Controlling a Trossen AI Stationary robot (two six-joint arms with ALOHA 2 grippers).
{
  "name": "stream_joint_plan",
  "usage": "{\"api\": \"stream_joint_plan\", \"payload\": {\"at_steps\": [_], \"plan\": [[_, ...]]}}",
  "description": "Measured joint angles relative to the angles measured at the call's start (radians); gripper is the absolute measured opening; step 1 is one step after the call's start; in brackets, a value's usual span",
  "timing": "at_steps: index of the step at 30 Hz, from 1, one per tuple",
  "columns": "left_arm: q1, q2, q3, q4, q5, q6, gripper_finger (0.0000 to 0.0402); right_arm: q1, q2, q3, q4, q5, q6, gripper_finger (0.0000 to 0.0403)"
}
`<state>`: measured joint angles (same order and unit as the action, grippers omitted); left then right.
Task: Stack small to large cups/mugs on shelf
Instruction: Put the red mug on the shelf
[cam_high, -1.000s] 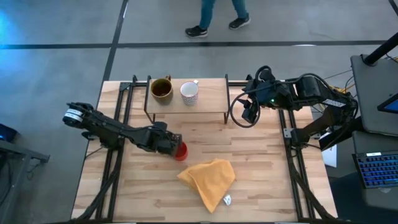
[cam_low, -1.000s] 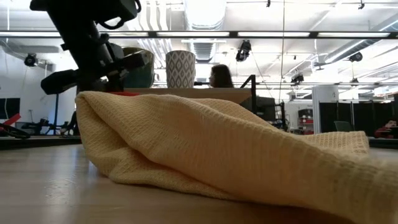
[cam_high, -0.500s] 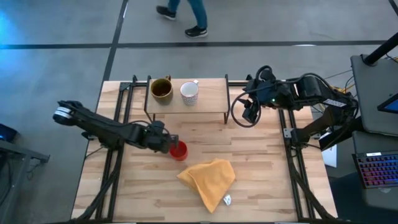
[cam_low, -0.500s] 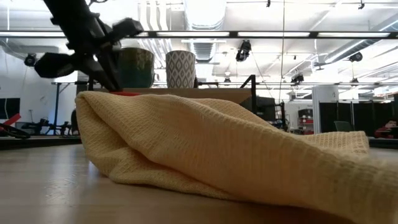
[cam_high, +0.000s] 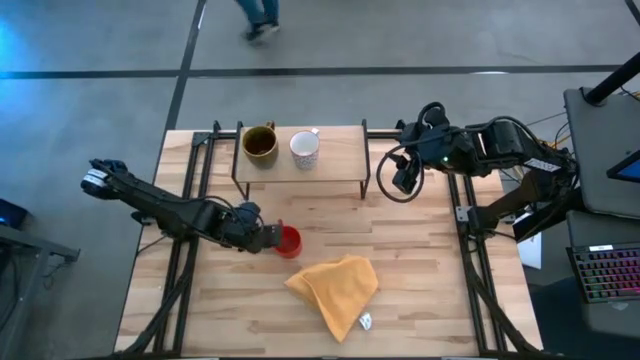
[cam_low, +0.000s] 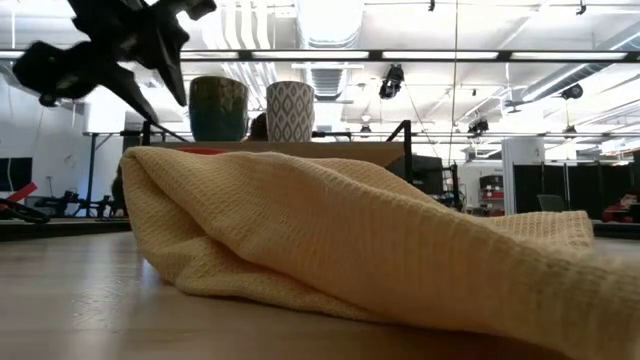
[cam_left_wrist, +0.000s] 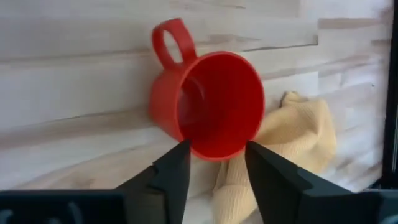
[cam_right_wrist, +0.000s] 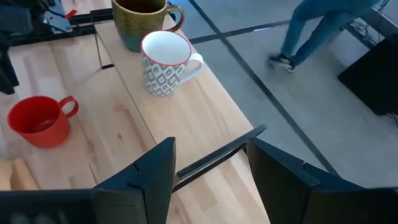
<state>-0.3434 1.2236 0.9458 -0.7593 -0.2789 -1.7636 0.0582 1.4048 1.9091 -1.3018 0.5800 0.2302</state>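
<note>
The red mug (cam_left_wrist: 208, 102) stands upright on the tabletop, its handle (cam_left_wrist: 171, 40) on the side away from my left gripper (cam_left_wrist: 216, 154). That gripper is open, its fingertips higher than the mug's rim, left of the mug (cam_high: 289, 241) in the high view. The olive-brown mug (cam_high: 259, 143) and the white patterned mug (cam_high: 304, 148) stand side by side on the shelf (cam_high: 338, 158). My right gripper (cam_high: 403, 182) hovers open off the shelf's right end, holding nothing. My left gripper hovers above and beside the red mug, slanting down from the table's left side, both open fingers clear of it. The mug rests on its base on the table.
A crumpled yellow-orange cloth (cam_high: 335, 285) lies just near and right of the red mug and fills the low view (cam_low: 350, 240). Black frame rails run along both table sides. A person walks past beyond the far edge (cam_high: 260, 15).
My left gripper has drawn back from over the red mug toward the table's left edge and has risen. The mug stays standing on the table and now shows whole beside the fingertips. The person beyond the table has walked toward the left.
</note>
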Motion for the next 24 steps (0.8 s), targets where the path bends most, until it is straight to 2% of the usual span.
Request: {"api": "stream_joint_plan", "payload": {"at_steps": [4, 11, 17, 24], "plan": [[-0.009, 0.027, 0.046, -0.113, 0.006, -0.059, 0.0150, 0.000, 0.000, 0.000, 0.000, 0.000, -0.003, 0.0194], [-0.011, 0.149, 0.122, -0.142, 0.014, -0.091, 0.0151, 0.000, -0.002, 0.000, -0.001, 0.025, -0.024, 0.0194], [-0.011, 0.228, 0.178, -0.260, 0.033, -0.125, 0.0151, 0.000, -0.003, 0.000, 0.000, 0.027, -0.054, 0.0194], [-0.007, 0.271, 0.159, -0.223, 0.016, -0.142, 0.0151, 0.000, -0.003, 0.000, 0.000, 0.026, -0.070, 0.0194]]}}
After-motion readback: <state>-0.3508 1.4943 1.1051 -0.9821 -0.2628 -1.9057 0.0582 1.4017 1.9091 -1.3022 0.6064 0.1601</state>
